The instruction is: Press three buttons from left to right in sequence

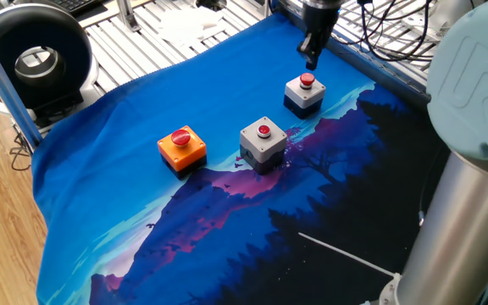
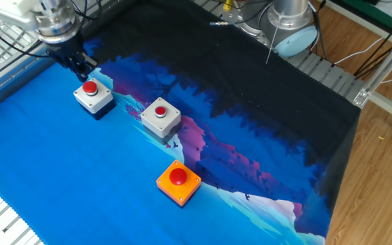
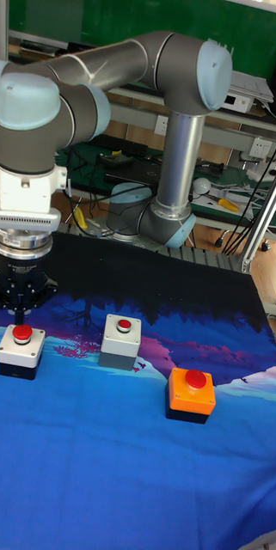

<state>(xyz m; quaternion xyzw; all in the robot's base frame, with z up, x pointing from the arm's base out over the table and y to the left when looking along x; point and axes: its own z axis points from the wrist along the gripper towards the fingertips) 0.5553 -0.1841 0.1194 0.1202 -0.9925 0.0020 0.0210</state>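
Observation:
Three buttons sit in a row on the blue cloth. The orange box, the grey box and the white box with a dark base each carry a round red push-button. My gripper hangs a short way above the white box's red button, apart from it. Its fingers taper to one narrow tip, shut on nothing.
The printed cloth covers the table; slatted metal rails run beyond its far edge. A black round device stands off the cloth's corner. Cables hang behind the gripper. The arm's grey column fills one side.

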